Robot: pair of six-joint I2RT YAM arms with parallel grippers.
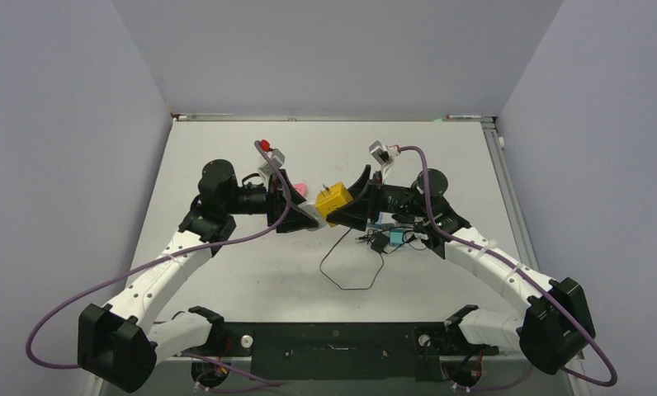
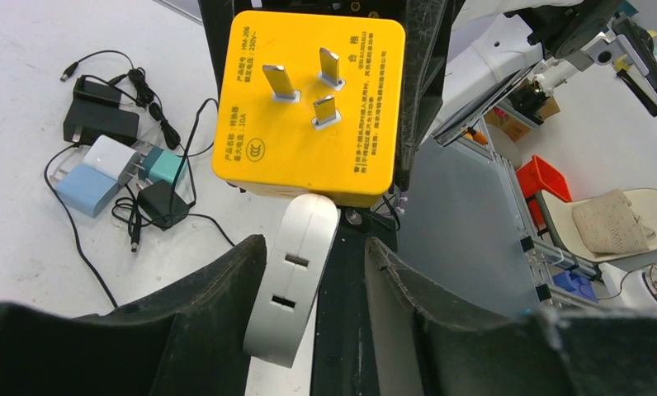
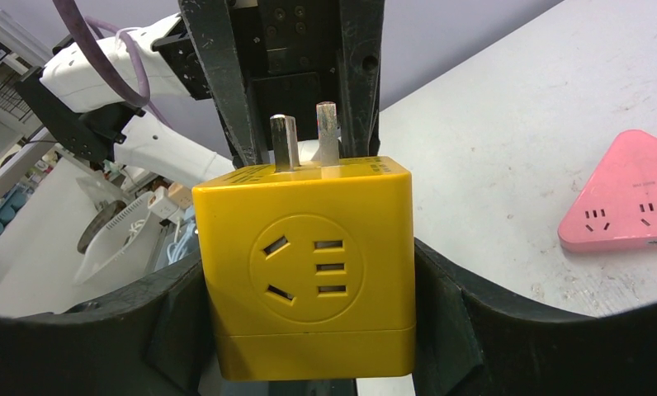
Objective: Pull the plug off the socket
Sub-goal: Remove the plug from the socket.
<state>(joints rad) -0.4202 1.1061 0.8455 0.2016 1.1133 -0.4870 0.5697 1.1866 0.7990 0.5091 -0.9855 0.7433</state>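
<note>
The left wrist camera shows the flat white plastic plug seated in the side of the yellow plastic cube socket nearest it. It also shows three metal prongs on the cube's face and a cluster of small chargers and black cables on the white counter. The right wrist camera shows the cube's outlet face and a pink triangular power strip. From above, both arms bend inward and meet mid-counter. The right tool clamps the cube by two sides. The left tool straddles the plug, half-wide, one finger touching and a dark gap beside the other
</note>
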